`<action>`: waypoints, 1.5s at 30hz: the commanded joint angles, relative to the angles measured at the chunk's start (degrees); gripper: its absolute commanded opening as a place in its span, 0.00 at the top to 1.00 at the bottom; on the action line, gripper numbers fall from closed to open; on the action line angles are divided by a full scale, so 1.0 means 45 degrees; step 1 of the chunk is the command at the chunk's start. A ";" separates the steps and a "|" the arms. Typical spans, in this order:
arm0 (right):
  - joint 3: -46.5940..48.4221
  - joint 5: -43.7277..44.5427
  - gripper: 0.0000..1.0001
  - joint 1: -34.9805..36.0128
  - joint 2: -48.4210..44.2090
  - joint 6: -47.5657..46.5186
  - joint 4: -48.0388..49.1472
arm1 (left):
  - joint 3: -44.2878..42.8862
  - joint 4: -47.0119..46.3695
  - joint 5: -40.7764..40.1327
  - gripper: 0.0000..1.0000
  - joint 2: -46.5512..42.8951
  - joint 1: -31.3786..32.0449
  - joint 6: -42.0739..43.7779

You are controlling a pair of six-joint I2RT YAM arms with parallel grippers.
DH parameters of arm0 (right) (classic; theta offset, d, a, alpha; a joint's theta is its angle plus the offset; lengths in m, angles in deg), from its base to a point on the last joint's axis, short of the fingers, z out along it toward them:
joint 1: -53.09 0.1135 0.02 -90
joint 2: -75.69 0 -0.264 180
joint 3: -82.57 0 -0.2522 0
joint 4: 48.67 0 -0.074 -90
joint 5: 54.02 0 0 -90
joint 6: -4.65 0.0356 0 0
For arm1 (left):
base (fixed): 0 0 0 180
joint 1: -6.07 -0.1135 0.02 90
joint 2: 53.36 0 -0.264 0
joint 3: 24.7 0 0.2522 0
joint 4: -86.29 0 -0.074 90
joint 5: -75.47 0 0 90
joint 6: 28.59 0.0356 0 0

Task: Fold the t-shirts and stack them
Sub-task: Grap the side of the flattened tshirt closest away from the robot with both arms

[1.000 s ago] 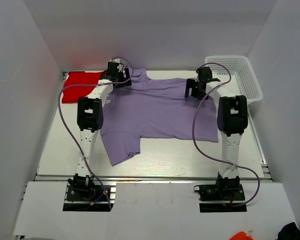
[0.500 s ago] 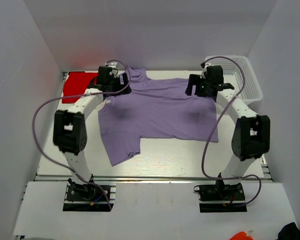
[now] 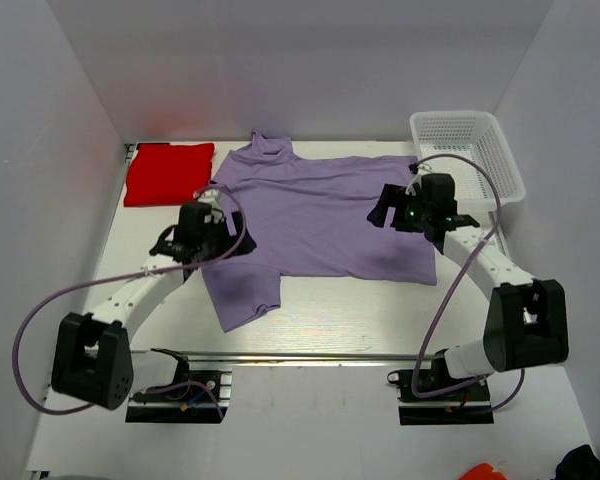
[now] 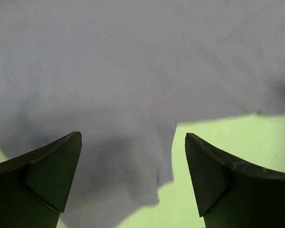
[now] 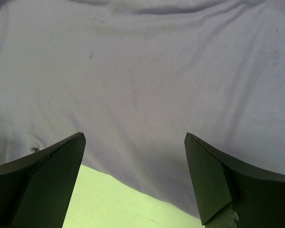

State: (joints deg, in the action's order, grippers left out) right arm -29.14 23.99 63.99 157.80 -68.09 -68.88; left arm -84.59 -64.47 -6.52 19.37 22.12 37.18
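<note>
The lavender t-shirt (image 3: 320, 215) lies spread flat in the middle of the table, collar toward the left, one sleeve (image 3: 242, 295) toward the front left. The red t-shirt (image 3: 167, 172) is a neat folded rectangle at the back left. My left gripper (image 3: 223, 237) is open and empty above the shirt's left side; its wrist view shows the sleeve (image 4: 123, 156) between the fingers (image 4: 47, 175). My right gripper (image 3: 385, 208) is open and empty above the shirt's right part; its wrist view shows the shirt's front side edge.
A white plastic mesh basket (image 3: 470, 150) stands at the back right corner. White walls close in the table on three sides. A metal rail (image 3: 300, 353) runs along the near edge, with both arm bases in front of it.
Both grippers have pulled back from the shirt's far edge toward the front and now hover over its middle. The shirt's collar lies partly hidden under the left gripper.
</note>
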 commanded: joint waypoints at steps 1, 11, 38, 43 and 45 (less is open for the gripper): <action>-0.0745 -0.0031 0.09 -0.0077 -0.0979 0.0773 0.1083 | 0.1068 0.0950 0.0114 0.00 -0.1570 0.0241 -0.1059; -0.2916 0.2604 0.09 -0.0136 -0.3244 0.2395 0.1064 | 0.2770 0.3785 0.0230 0.00 -0.2235 0.0710 -0.2114; -0.3366 0.3230 0.09 -0.0156 -0.3246 0.1732 0.0596 | 0.2927 0.5564 -0.0628 0.14 -0.1749 0.0710 -0.2857; -0.3366 0.3328 0.09 -0.0155 -0.3265 0.1732 0.0517 | 0.3259 0.5699 -0.0940 0.25 -0.1007 0.0944 -0.2858; -0.3405 0.3425 0.09 -0.0175 -0.3207 0.1770 0.0556 | 0.3259 0.5699 -0.0940 0.32 -0.0890 0.1060 -0.2858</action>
State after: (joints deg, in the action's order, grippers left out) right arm -44.16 37.78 63.55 143.57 -59.44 -66.94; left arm -70.47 -38.00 -9.80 14.65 25.99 24.68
